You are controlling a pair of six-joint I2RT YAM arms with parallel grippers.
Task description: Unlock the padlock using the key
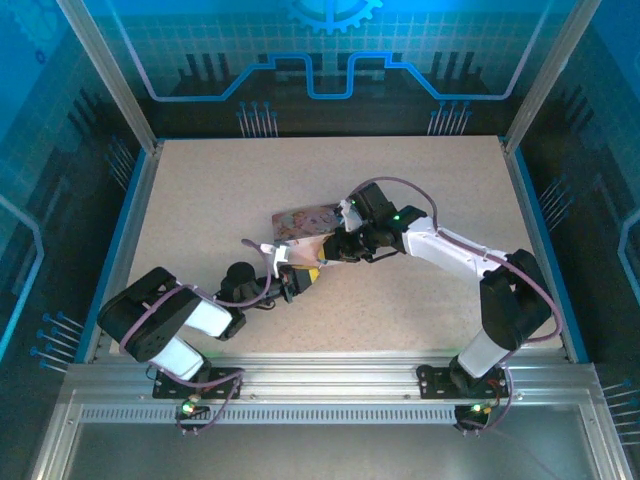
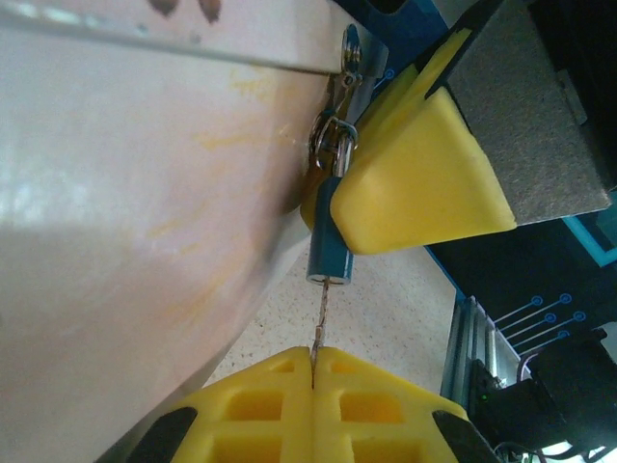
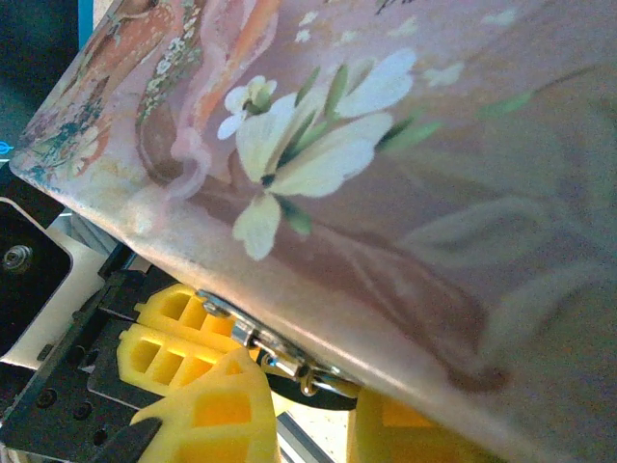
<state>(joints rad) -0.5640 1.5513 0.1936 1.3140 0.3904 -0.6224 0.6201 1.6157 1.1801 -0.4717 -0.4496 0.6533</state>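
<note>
One key (image 2: 319, 318) (pinched) seemingly entering padlock (image 2: 326, 243).

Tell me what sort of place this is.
Likely a robot workcell or demo booth: speckled table in aluminium framing, blue circuit-pattern wall panels, left arm and right arm bolted at the near edge.

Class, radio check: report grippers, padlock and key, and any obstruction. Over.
Left gripper shut on the key, tip in the padlock. Right gripper shut on the padlock. Tin close alongside, not blocking.
</note>
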